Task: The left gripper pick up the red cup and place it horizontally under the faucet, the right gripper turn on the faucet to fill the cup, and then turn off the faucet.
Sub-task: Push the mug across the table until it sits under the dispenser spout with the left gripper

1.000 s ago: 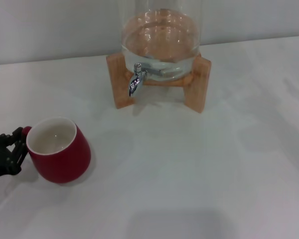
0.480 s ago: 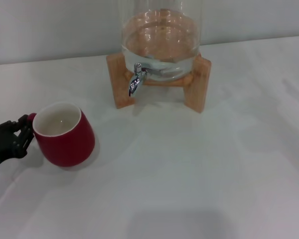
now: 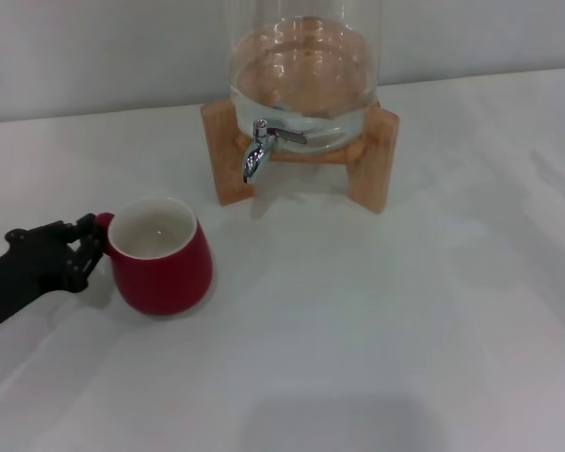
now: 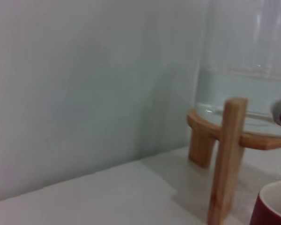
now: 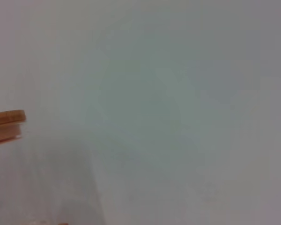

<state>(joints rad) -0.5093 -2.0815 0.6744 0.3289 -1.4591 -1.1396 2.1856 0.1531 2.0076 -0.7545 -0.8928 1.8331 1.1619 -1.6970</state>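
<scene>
Cup: red cup (image 3: 160, 254) upright, near table's (image 3: 405, 311) left edge, short of faucet (image 3: 257, 155).
L grip: left gripper (image 3: 80, 252) apparently clamped on handle, for carrying.
R grip: unseen.

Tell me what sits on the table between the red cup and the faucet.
Nothing: in the head view only bare white table separates the red cup from the faucet. The left gripper is at the cup's left side, on its handle.
</scene>
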